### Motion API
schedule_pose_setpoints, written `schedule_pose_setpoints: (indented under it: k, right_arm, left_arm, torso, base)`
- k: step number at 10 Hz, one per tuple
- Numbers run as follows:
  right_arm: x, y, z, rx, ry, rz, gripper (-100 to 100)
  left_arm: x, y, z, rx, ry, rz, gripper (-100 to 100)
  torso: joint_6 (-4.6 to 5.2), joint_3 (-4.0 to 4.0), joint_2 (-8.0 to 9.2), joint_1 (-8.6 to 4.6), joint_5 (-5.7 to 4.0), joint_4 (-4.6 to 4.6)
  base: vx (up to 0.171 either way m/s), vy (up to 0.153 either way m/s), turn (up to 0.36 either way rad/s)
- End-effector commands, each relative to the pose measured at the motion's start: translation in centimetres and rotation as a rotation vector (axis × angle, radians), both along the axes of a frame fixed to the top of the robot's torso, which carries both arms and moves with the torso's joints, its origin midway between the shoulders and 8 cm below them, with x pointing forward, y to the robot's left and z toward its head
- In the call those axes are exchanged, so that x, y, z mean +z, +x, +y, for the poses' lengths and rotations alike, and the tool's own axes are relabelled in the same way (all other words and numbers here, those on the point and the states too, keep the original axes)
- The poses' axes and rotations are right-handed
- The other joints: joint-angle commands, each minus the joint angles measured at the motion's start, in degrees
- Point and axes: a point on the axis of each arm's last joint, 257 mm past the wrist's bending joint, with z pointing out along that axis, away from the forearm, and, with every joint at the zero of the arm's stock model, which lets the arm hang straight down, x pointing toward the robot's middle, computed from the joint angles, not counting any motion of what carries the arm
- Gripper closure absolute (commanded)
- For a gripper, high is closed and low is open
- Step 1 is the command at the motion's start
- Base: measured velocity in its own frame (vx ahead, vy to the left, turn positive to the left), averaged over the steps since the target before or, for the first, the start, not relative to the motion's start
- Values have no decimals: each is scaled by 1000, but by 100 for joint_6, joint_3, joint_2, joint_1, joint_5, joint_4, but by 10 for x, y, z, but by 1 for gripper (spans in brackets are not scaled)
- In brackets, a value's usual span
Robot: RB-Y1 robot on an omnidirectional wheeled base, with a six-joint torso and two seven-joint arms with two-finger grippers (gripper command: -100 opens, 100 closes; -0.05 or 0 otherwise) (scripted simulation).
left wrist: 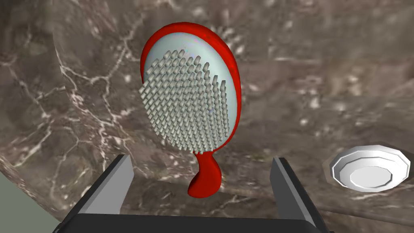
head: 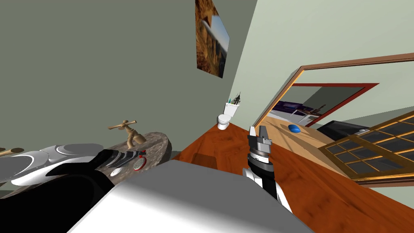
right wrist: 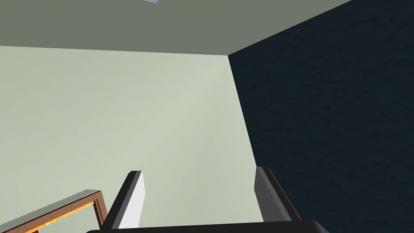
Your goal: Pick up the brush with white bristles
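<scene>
Fingers [left wrist: 113,182] of my left claw [left wrist: 202,159] stand wide, and the short red handle [left wrist: 206,182] of the brush [left wrist: 190,97] lies in line between them, touching neither. Beyond it the oval head faces up with its white bristles showing, flat on the veined brown stone worktop [left wrist: 307,73], with a white round fitting [left wrist: 370,172] near. I judge it light and rigid with a slippery glossy shell, so I would pinch the narrow handle near the neck. My right claw [head: 257,131] hangs spread and idle.

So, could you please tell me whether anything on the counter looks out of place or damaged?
Nothing stands out: the red brush lies whole, bristles up, on the marbled counter, with a white dish beside it.
</scene>
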Motion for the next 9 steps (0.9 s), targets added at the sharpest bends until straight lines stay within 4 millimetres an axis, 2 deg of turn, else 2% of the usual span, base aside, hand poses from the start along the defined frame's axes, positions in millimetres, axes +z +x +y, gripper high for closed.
schedule_pose_setpoints:
  k: [1,3,4,5,9]
  right_arm:
    - [0,0,0,0,0,0,0]
    - [0,0,0,0,0,0,0]
    - [0,0,0,0,0,0,0]
    - [0,0,0,0,0,0,0]
    - [0,0,0,0,0,0,0]
  left_arm:
    - [-3,-13,-4,7,-8,19,-100]
    - [-4,-13,-4,9,-9,22,-100]
    - [-4,-13,-4,9,-8,22,0]
    - [-8,-22,1,37,-8,20,-100]
    - [-23,-50,13,121,-10,18,-100]
  torso:
    - [0,0,0,0,0,0]
    - [-1,19,32,32,6,8]
    - [-1,24,40,41,9,10]
    - [-2,26,43,43,10,11]
    - [3,40,69,41,9,16]
  base:
    - [53,-61,-11]
    - [7,-7,2]
    - [0,0,0]
    - [-20,-4,-214]
    - [-53,-10,-228]
